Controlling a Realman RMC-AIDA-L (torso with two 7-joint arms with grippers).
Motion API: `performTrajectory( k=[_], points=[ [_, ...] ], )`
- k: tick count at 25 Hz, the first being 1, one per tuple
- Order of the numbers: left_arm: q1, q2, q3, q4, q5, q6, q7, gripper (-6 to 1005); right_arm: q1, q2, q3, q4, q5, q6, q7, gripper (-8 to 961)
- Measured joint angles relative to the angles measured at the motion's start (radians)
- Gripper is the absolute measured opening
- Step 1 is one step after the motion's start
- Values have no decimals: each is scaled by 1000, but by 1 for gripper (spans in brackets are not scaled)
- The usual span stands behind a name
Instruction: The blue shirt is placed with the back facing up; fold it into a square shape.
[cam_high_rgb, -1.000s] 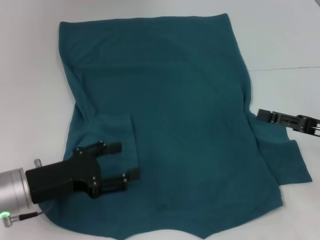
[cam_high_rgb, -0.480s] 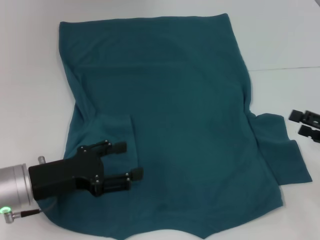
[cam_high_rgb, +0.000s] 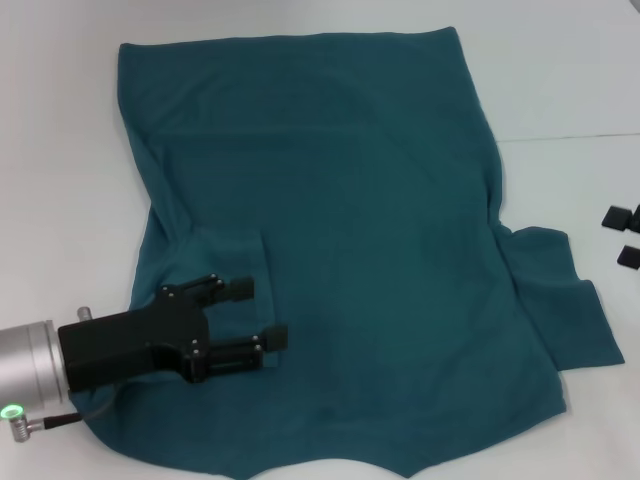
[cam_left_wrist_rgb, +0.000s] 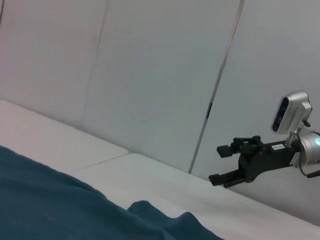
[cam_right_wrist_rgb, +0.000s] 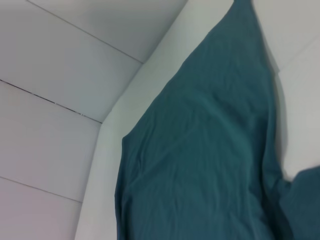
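Blue shirt (cam_high_rgb: 340, 240) spread flat, plain side up. Left gripper (cam_high_rgb: 262, 312) over its folded-in sleeve, parted wide, empty. Right gripper (cam_high_rgb: 624, 235) off beyond the other sleeve, parted, empty.

The right gripper (cam_high_rgb: 625, 236) has drawn back, seemingly clear of the blue shirt (cam_high_rgb: 350, 230).

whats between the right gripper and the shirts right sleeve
Only bare white table; the head view shows nothing lying between the right gripper at the frame's edge and the blue shirt's sleeve.
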Motion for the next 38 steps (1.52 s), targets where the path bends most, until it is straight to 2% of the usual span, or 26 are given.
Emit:
performTrajectory(
  k=[4,11,19,27,30,38],
  points=[
    [-1,1,0,4,-1,-2,-31,863,2,-2,-19,-47,0,-11,40,915],
    [-16,1,6,6,-1,-2,-56,863,-1,-17,-40,-55,-1,-21,72,915],
    [-17,-2,-1,5,-4,-8,-59,862,-11,1,-34,-53,7,-42,31,916],
    [-15,-8,4,0,-3,-17,-55,861,-22,-2,-15,-52,9,-70,34,915],
    [-17,-8,6,-3,-2,-39,-57,861,-28,-5,25,-50,10,-82,46,915],
    [-17,-9,1,-1,-6,-47,-58,861,-30,-7,31,-46,-5,-43,99,915]
  ],
)
